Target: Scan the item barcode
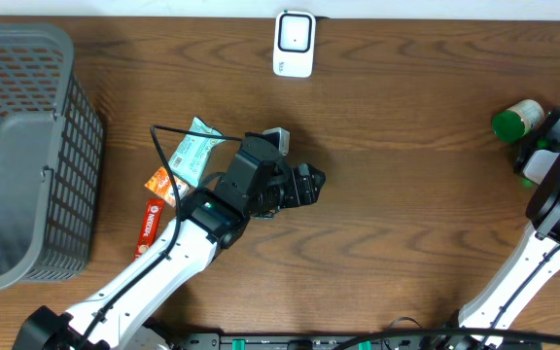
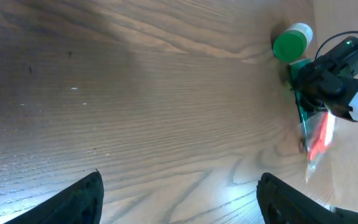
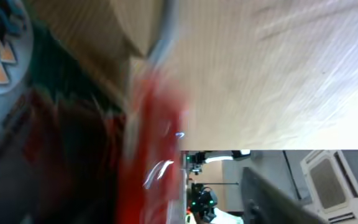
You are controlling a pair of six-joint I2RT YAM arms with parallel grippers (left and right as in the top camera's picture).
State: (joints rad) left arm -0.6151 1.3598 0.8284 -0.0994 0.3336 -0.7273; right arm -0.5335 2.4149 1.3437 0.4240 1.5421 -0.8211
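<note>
Item [image 2: 319,140]: red-and-clear packet at the far right of the counter [image 1: 406,224], directly at the right gripper [image 2: 312,93]. It is motion-blurred in both wrist views, a red smear close to the lens on the right wrist [image 3: 154,130]. Can't tell if the right gripper is clamped on it or released, or whether the item touches the counter. Green-capped bottle [image 1: 515,121] is just beside that gripper, on the far side.

Scanner [image 1: 294,43]: white, at the back edge, center, well apart from the item.

Left gripper [image 2: 179,199]: spread wide, nothing in it, over bare wood near the center.

3 items lie by the left arm: teal packet [image 1: 194,151], orange packet [image 1: 160,182], red stick pack [image 1: 150,226]. Grey basket [image 1: 66,126] sits at the left edge.
</note>
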